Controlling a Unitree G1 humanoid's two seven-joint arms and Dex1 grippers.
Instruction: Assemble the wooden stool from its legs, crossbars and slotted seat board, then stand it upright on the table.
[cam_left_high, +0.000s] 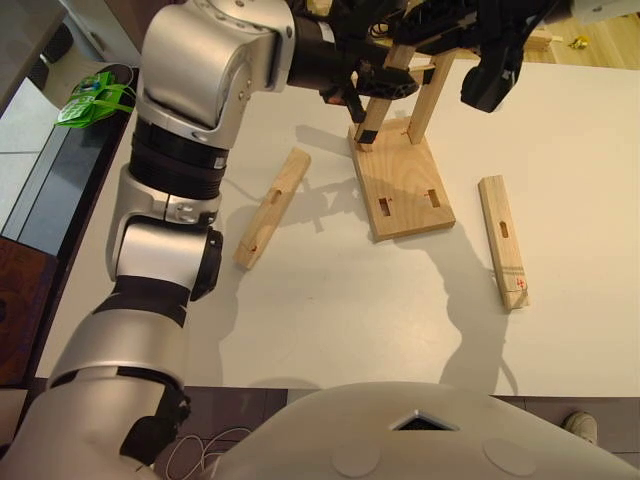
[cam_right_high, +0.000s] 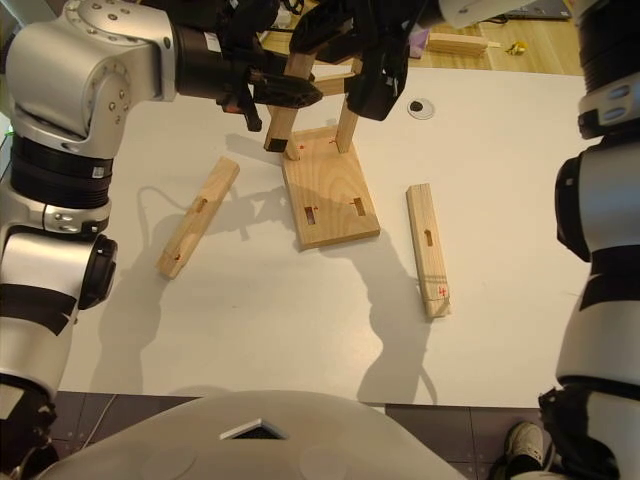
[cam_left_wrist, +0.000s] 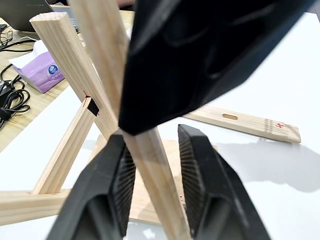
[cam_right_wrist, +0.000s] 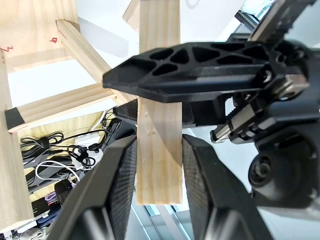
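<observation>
Seat board (cam_left_high: 408, 222) lies flat on the desk (cam_left_high: 350, 320), mid-width and toward the far edge. Standing legs (cam_left_high: 432, 97) rise leaning from its far slots, tied by a crossbar (cam_left_wrist: 62, 150). Left gripper (cam_left_wrist: 150, 145) is closing on a loose crossbar (cam_left_wrist: 107, 50), pads flat on two opposite faces. Right gripper (cam_right_wrist: 160, 150) is clenched on the same loose crossbar, near its free top end. The step looks like handing the loose crossbar from the right gripper to the left; the near slots (cam_left_high: 385, 205) are empty, so the task is roughly halfway at best. To do it well, the right gripper should hold the crossbar still until the left has gripped it. The board is unclamped and could slide or tip, and twisting could pop the crossbar joint. Left loose leg (cam_left_high: 272, 208) lies toward the desk's left edge and right loose leg (cam_left_high: 502, 240) toward the right edge, both apart from the board, likely next to fit. The eye views give layout, slots and loose legs, but arm hardware hides the grips. The left wrist view shows pad contact, the crossbar entering its mortise, and a tissue pack (cam_left_wrist: 42, 75) beyond the desk's edge. The right wrist view shows the loose crossbar's cut end between the pads and the left arm's finger crossing that stick. That shows both arms are on one loose crossbar.
</observation>
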